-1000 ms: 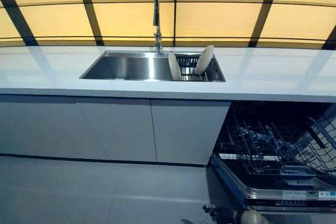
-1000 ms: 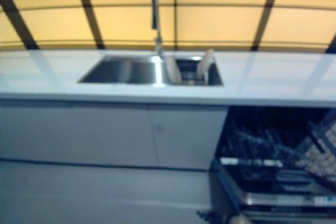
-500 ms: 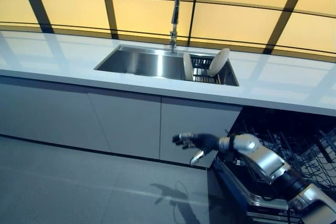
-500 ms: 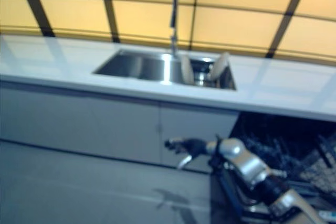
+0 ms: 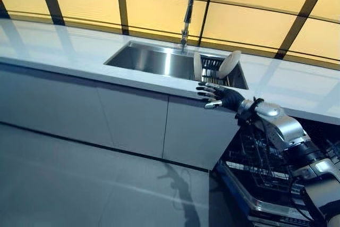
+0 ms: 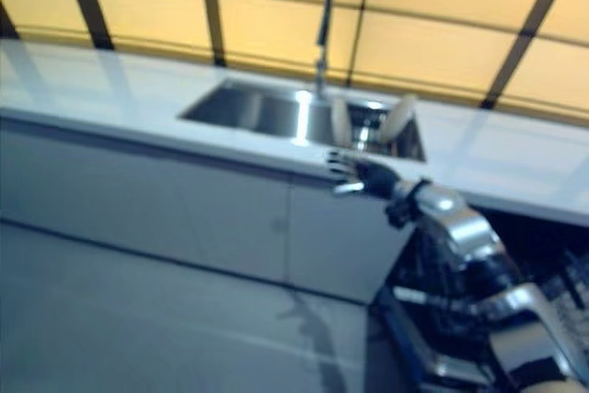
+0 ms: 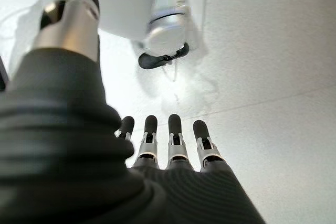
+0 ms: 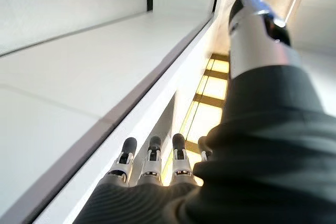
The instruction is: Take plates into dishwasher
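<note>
A: Left eye view. Right hand sits at the front edge of the worktop, fingers spread and straight, holding nothing. Two plates stand on edge in a rack at the right end of the sink, at 12 o'clock from the hand, near but not touching.

B: Why on edge?

A: My guess: the rack slots keep them upright, rims exposed for a pinch. Dishwasher is open at 5 o'clock from the sink, lower basket pulled out, so the carry is short.

B: Right eye view?

A: Same layout. Right hand level with the worktop lip, plates beyond it. Tap at 12 o'clock of the sink, clear of the reach.

B: Left wrist view?

A: Left hand, fingers straight, nothing held, floor and part of the robot's own body past it. Looks parked; it's idle.

B: Right wrist view?

A: Right hand with fingers extended alongside the worktop edge, thumb apart, empty. Plates don't show here.

B: Stage?

A: Reach phase, I'd say. No plate picked up yet.
</note>
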